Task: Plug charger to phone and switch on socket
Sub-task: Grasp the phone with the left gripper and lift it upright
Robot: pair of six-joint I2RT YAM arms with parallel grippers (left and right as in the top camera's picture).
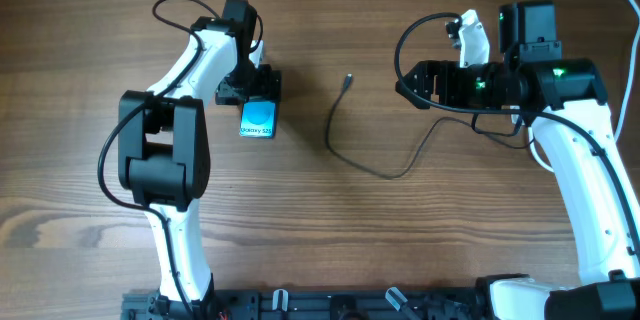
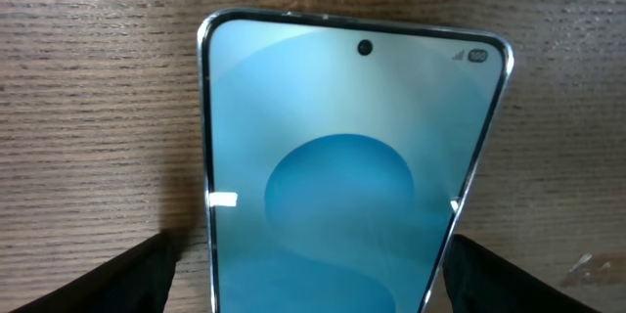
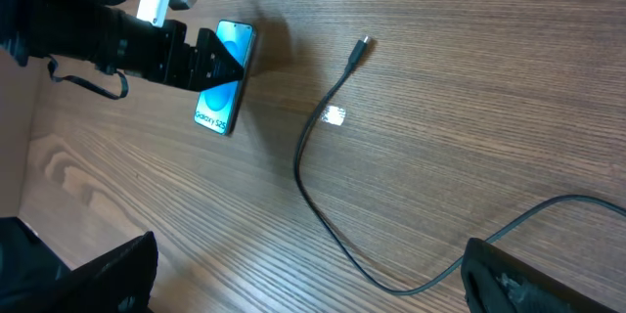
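I read the left gripper [image 2: 311, 254] as bracketing the phone [image 1: 258, 118] to steady it for the plug. The phone lies flat on the table [image 1: 400, 250], screen up, with the fingers [image 2: 127, 274] spread either side of it and a strip of wood showing on one flank, so not pinching, as far as I can tell. The right gripper [image 3: 308, 254] hangs wide apart and empty above the charger [image 3: 299, 161], whose plug [image 1: 347, 80] lies well apart from the phone. The socket isn't in my views.
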